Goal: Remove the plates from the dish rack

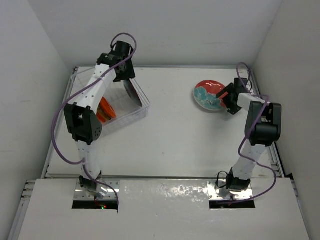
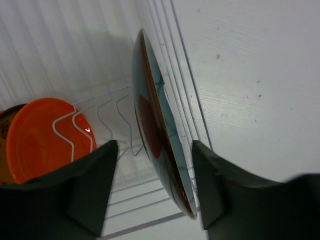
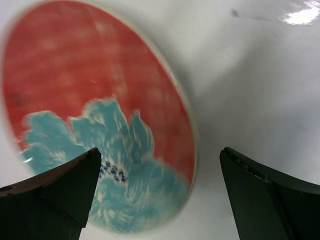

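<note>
My left tool (image 2: 154, 150) stands open astride the upright plate (image 2: 150, 125) in the dish rack (image 2: 116, 106); my right tool (image 3: 161, 152) gapes over the red-and-teal plate (image 3: 100, 90) on the desk (image 3: 250, 75).

A white table (image 1: 175, 145) is sitting between pale walls (image 1: 30, 75), with a glossy white board (image 1: 165, 212) lying along its near edge.
</note>
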Motion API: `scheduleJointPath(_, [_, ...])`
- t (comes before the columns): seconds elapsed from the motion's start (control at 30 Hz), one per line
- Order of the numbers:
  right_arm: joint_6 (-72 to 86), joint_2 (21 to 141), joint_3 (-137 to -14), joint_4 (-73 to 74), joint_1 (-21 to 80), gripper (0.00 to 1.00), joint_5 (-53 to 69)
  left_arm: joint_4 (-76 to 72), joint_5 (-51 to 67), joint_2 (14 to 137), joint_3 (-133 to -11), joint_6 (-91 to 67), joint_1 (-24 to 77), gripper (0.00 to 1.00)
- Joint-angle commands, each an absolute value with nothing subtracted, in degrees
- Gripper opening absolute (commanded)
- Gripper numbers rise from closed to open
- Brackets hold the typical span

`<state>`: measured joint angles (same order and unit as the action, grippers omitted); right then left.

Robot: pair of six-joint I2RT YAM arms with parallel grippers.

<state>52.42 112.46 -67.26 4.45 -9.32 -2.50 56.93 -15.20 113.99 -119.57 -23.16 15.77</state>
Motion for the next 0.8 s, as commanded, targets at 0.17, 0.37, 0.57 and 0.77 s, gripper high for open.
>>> scheduleJointPath(0.17, [44.22, 99.86, -73.31, 30.85, -7.12, 0.99, -13.45, 60.29, -17.67, 119.0, -123.92, -23.99, 16.35, 0.06])
scheduleJointPath(0.37, [41.93, 92.82, -69.96, 31.2, -6.86, 0.99, -6.96, 60.2, -14.59, 118.48, -128.05, -25.4, 16.52, 0.0])
scheduleJointPath(0.57, [39.02, 93.51, -73.21, 35.07, -6.86, 0.99, 3.24, 62.93, -18.36, 117.34, -135.09, -27.68, 16.52, 0.0])
scheduleJointPath(0.77, [38.76, 92.9, -75.4, 36.82, -6.86, 0.99, 7.9, 61.88, -26.43, 113.3, -136.5, -26.02, 16.52, 0.0])
